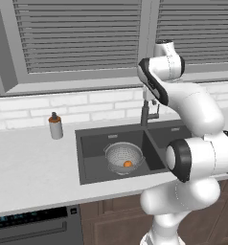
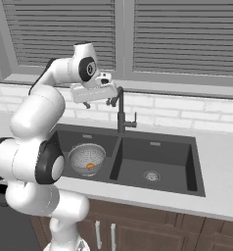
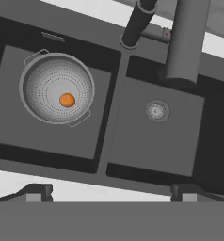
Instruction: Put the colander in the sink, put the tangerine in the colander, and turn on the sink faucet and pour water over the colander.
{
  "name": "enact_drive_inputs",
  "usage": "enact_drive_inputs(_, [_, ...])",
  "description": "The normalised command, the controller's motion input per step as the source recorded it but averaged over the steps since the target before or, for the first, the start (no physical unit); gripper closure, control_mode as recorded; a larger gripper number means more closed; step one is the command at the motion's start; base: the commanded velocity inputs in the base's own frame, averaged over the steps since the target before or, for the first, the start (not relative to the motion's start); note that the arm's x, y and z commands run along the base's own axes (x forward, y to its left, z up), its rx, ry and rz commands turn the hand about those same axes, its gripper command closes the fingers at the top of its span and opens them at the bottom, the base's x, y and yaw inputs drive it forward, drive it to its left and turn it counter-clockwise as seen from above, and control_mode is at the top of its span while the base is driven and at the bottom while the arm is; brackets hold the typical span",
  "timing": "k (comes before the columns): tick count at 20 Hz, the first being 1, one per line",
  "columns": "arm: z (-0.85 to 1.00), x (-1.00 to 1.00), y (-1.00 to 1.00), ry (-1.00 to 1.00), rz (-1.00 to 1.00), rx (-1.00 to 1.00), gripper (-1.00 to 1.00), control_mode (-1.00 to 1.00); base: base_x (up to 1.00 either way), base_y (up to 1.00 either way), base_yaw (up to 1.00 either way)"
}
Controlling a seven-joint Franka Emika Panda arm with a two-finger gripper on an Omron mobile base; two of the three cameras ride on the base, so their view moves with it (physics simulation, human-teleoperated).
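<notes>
Wide-open tool (image 2: 99, 103) hovers beside faucet (image 2: 120, 115), high above colander (image 3: 57, 88) holding tangerine (image 3: 67, 100).

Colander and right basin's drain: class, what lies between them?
In the hand view, only the sink's dark divider ridge and bare basin floor separate the colander from the drain.

Sink faucet (image 1: 147, 111) partly hidden behind arm; sink (image 1: 94, 158) right basin blocked too, left base view.

No readable text, label or number anywhere.
</notes>
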Motion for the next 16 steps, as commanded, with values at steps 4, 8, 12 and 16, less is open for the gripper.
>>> enact_drive_inputs(4, [0.0,0.43,-0.32,0.01,-0.11,0.0,-1.0,-1.0,0.0,0.0,0.0])
enact_drive_inputs(8, [-0.07,0.33,-0.32,0.0,-0.09,0.0,-1.0,-1.0,0.0,0.0,0.0])
enact_drive_inputs(12, [-0.27,0.39,-0.14,-0.02,-0.07,0.0,-1.0,-1.0,0.0,0.0,0.0])
enact_drive_inputs(16, [-0.1,0.48,-0.13,-0.01,-0.07,0.05,-1.0,-1.0,0.0,0.0,0.0])
